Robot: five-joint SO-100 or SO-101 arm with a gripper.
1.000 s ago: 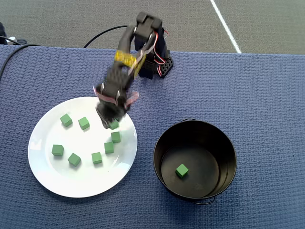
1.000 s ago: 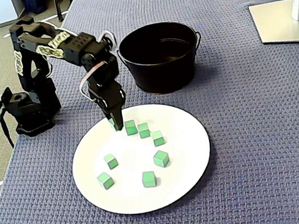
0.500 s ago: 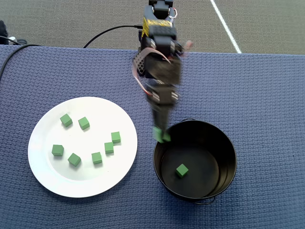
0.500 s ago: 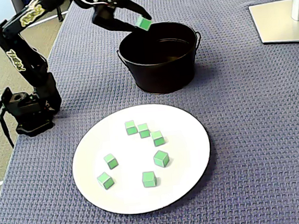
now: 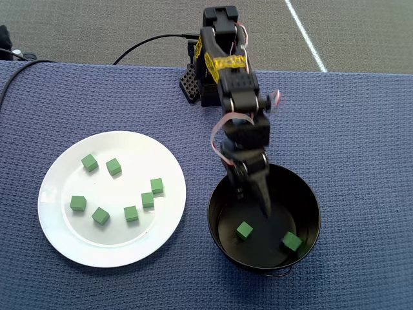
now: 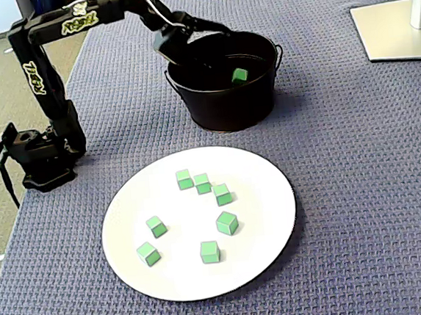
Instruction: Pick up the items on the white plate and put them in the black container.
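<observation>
Your gripper [image 5: 263, 205] hangs over the mouth of the black container [image 5: 312, 194], fingertips pointing down inside the rim. In the fixed view [image 6: 218, 33] the two fingers stand spread apart with nothing between them, so the jaws are released and empty, and they touch no cube.

Inside the pot you have two green cubes. In the overhead view one cube [image 5: 244, 230] lies on the floor towards the plate side, and the other [image 5: 292, 242] sits against the wall at the side away from the arm's base. The fixed view shows only one of them [image 6: 239, 75]; you cannot tell there whether it has settled.

The white plate [image 5: 58, 242] lies flat on the blue mat [image 5: 361, 116], just beside the pot towards the mat's left edge in the overhead view. Seven cubes remain on it, all matte green and alike: a pair [image 5: 90, 163] [image 5: 113, 166] near the edge closest to the arm's base, and a curved row of five [image 5: 78, 203] [image 5: 100, 216] [image 5: 131, 214] [image 5: 148, 199] [image 5: 157, 186] across the middle, the last two touching.
</observation>
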